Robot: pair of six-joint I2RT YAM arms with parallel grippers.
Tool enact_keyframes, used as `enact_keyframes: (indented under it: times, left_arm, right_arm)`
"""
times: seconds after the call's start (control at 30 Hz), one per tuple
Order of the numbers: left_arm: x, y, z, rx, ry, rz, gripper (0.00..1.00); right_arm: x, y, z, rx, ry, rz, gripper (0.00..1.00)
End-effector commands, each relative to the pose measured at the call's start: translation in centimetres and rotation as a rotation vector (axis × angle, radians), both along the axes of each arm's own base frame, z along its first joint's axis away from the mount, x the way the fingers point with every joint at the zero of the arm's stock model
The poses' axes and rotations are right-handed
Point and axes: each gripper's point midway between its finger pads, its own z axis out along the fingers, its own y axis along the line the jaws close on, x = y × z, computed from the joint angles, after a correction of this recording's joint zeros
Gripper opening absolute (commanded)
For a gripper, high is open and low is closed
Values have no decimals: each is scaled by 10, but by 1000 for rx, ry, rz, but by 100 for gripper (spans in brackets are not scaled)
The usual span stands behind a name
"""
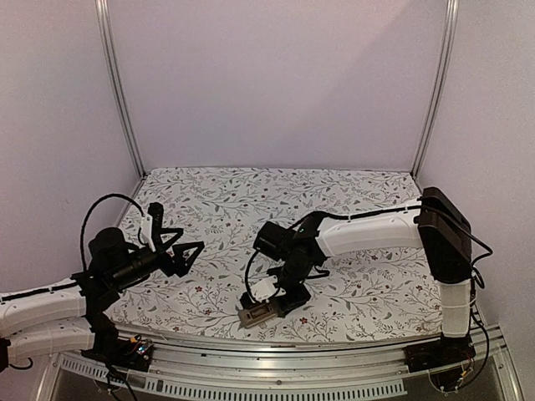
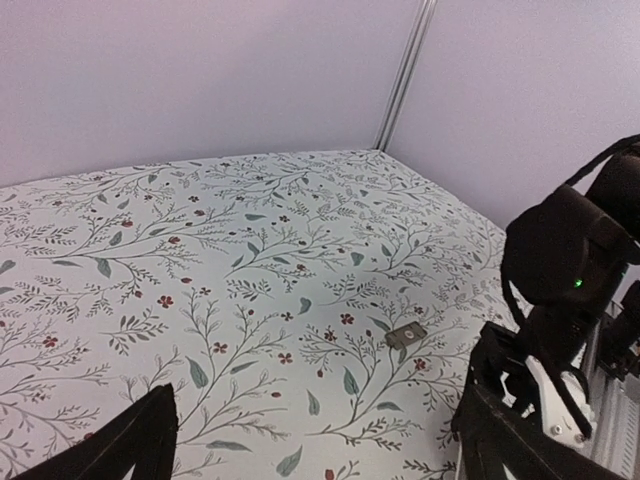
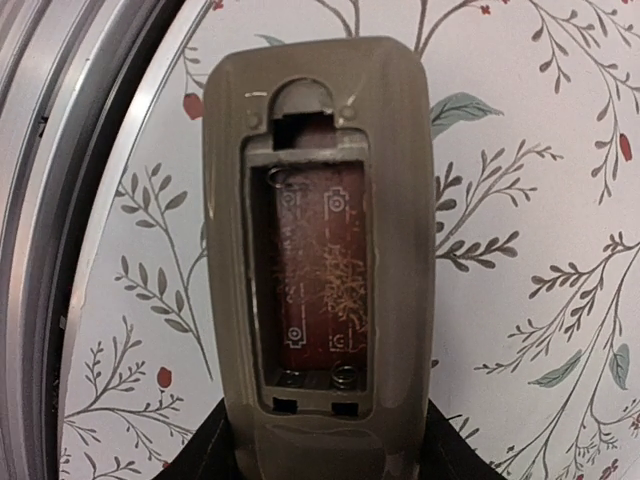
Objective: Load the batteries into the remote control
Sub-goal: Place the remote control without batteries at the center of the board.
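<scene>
Remote lies back-up at the lower centre of the overhead view, on the flowered table, just beside the front rail. Right claw grips it by one short end, with a finger on each side. Battery recess is uncovered and empty, with springs at its lower end in the right wrist view.

Left claw, at the left of the overhead view, is spread wide above the table and holds nothing. We see no batteries in any view, so we cannot say where they are. A small grey flat piece lies right of centre in the left wrist view. It may be the cover; we cannot tell.

Step in hand, as we judge it: turn the remote straight on the table and let it go. To do it and the loading after it well:
- Hold the right grip firm until the remote is straight, recess up and level, fingers clear of the opening.
- Take the cell across its middle.
- Check the marks on the recess floor.
- Push the flat end against a spring, then press the other end down.

Risk: the cell pops out or rolls away.
</scene>
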Motion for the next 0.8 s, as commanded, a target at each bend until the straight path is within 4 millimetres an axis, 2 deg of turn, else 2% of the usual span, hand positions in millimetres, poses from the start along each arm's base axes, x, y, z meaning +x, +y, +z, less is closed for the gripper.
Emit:
enact_keyframes:
  times: [0.0, 0.13, 0.33, 0.4, 0.57, 0.7, 0.77]
  left_arm:
    - [8, 9, -9, 12, 10, 54, 98]
    - [12, 13, -16, 28, 22, 76, 97]
    - [17, 17, -20, 45, 30, 100, 97]
    - [19, 19, -22, 55, 31, 111, 97]
    - [22, 21, -23, 62, 39, 117, 97]
    - [23, 21, -22, 65, 35, 114, 97]
    - [24, 20, -18, 73, 21, 110, 97]
  right_arm:
    - [-6, 6, 3, 46, 120, -314, 29]
    - [-10, -10, -8, 25, 115, -478, 28]
    - [-7, -20, -23, -18, 91, -559, 31]
    - [-7, -22, -24, -32, 89, -564, 39]
    - [-9, -21, -21, -32, 107, -581, 69]
    - [-5, -20, -21, -35, 98, -613, 83]
    - [-4, -17, -19, -26, 99, -614, 86]
